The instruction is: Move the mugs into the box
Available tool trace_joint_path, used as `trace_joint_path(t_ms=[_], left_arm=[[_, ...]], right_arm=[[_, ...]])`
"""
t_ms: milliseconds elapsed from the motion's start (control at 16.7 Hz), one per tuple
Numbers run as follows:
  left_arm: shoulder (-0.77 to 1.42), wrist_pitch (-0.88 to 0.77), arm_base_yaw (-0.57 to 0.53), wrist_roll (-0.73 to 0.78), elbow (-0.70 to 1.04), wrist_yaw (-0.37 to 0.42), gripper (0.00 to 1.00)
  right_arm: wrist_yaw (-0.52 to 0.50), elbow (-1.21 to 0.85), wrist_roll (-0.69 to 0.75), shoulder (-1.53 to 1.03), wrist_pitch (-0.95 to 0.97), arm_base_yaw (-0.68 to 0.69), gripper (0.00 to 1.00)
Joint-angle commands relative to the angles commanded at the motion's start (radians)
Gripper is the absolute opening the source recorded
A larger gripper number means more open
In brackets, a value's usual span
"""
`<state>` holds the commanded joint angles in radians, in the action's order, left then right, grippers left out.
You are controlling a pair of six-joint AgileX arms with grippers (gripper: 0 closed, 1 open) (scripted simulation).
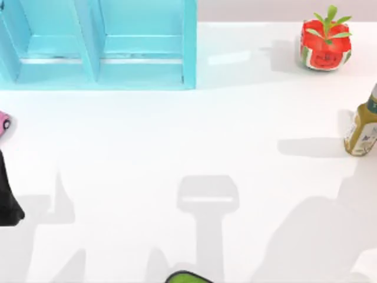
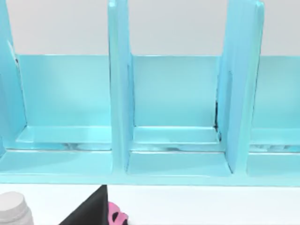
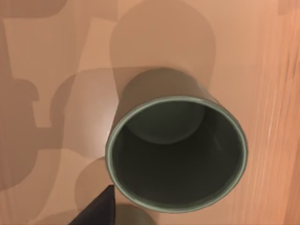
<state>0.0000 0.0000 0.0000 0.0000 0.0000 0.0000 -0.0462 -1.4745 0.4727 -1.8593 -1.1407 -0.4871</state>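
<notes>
Fingertip (image 3: 96,208), dark and cut off at the frame edge, is all I see of my right gripper; jaw state I cannot tell. Just beside it stands a mug (image 3: 176,152), mouth up. My left arm (image 1: 9,197) sits mostly cropped, one dark fingertip showing, facing the blue box (image 2: 176,140), a white cap (image 2: 14,208) half out of frame.
</notes>
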Motion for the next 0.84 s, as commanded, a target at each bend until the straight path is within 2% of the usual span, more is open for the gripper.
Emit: trace_joint_path(t_ms=[240, 600, 840], left_arm=[[0.000, 0.000, 0.000, 0.000, 0.000, 0.000, 1.00], [0.000, 0.000, 0.000, 0.000, 0.000, 0.000, 1.00], [0.000, 0.000, 0.000, 0.000, 0.000, 0.000, 1.00]], right_arm=[[0.000, -0.040, 0.003, -0.008, -0.040, -0.003, 1.00], [0.000, -0.339, 0.006, -0.025, -0.317, -0.007, 1.00], [0.000, -0.429, 0.004, -0.023, -0.405, -0.007, 1.00]])
